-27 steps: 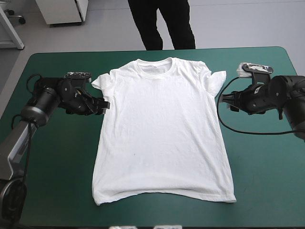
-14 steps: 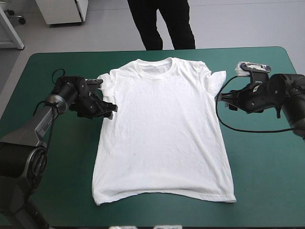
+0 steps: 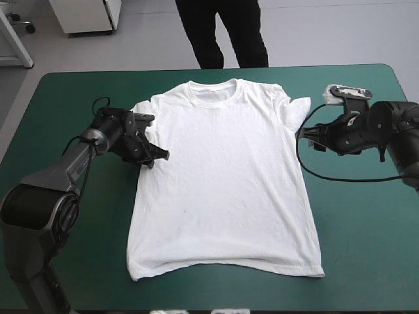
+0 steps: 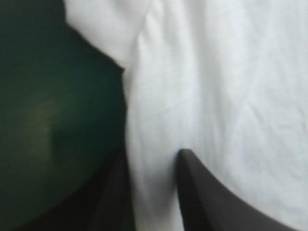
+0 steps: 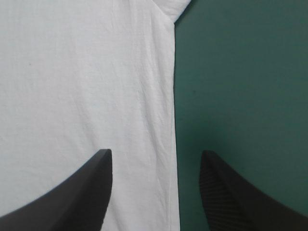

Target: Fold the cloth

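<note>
The white T-shirt [image 3: 222, 176] lies spread flat at the table's middle, collar toward the far edge and hem toward the front. My left gripper [image 3: 160, 156] sits at the shirt's left side edge just below the sleeve. In the left wrist view the left gripper [image 4: 153, 156] stands open, the shirt's edge [image 4: 144, 120] running between its fingers. My right gripper [image 3: 306, 134] is at the shirt's right side edge below the other sleeve. The right wrist view shows the right gripper [image 5: 156, 154] part open astride that edge of the T-shirt [image 5: 72, 86].
The teal-green cover [image 3: 72, 248] shows on both sides of the shirt and in a strip before the hem. The shirt's hem lies close to the table's front edge.
My left gripper has moved right and slightly nearer, from beside the sleeve onto the shirt's left side edge. The right gripper has stayed in place. The shirt has not moved.
</note>
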